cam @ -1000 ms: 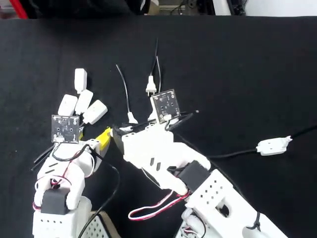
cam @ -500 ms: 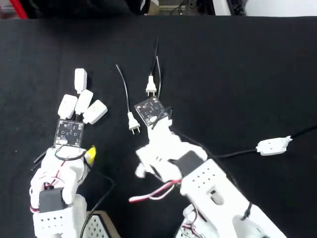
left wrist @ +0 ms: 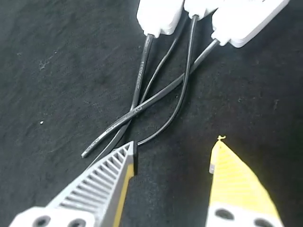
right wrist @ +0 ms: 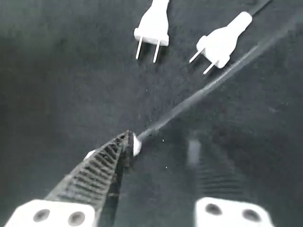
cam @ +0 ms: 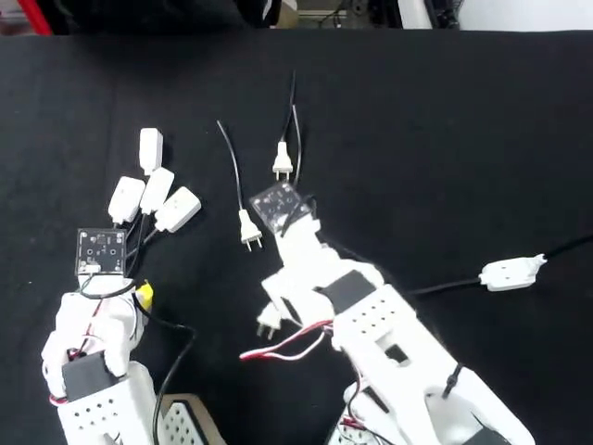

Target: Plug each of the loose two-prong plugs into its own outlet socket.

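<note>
Black table (cam: 445, 111), white plug (cam: 248, 228) and second plug (cam: 283, 163) laid loose mid-table, sockets (cam: 156, 190) clustered near left arm, left gripper (left wrist: 173, 151) held with jaws wide apart over socket cables (left wrist: 142, 94), nothing gripped, right gripper (right wrist: 161, 142) jaws parted, empty, pointed at plugs.

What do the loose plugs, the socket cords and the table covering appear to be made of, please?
Plugs: smooth white moulded plastic, faintly glossy, with thin pale prongs, likely metal.
Cords: black, smooth flexible jacket with a slight sheen, probably rubber or PVC.
Table covering: matte black, speckled with lint, likely cloth or felt.
</note>
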`<action>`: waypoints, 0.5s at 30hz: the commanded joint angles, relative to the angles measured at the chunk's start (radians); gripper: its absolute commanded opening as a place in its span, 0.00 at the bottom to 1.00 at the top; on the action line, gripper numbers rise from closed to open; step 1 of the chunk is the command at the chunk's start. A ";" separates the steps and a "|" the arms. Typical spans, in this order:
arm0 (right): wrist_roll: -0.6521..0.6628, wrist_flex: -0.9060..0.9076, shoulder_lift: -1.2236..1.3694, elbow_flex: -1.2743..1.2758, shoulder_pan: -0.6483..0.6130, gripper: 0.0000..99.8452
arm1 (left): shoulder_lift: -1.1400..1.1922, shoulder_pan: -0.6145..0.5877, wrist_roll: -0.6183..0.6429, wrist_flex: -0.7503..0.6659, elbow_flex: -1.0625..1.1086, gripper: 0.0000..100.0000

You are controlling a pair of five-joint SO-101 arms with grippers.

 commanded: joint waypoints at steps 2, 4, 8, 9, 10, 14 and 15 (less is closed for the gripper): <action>-0.123 0.129 -0.024 -0.200 0.014 0.29 | -0.005 -0.012 -0.006 0.006 -0.001 0.26; -0.192 0.178 -0.012 -0.277 0.014 0.22 | -0.005 -0.012 -0.006 0.006 -0.001 0.26; -0.216 0.310 0.088 -0.429 0.002 0.13 | -0.003 -0.012 -0.006 0.006 0.001 0.26; -0.216 0.361 0.139 -0.460 -0.009 0.13 | -0.003 -0.012 -0.006 0.005 0.002 0.26; -0.221 0.416 0.199 -0.490 -0.023 0.14 | -0.003 -0.012 -0.006 0.005 0.007 0.26; -0.272 0.519 0.444 -0.588 -0.095 0.10 | -0.003 -0.012 -0.025 0.003 0.013 0.26; -0.278 0.517 0.492 -0.607 -0.120 0.09 | -0.003 -0.012 -0.041 0.003 0.015 0.26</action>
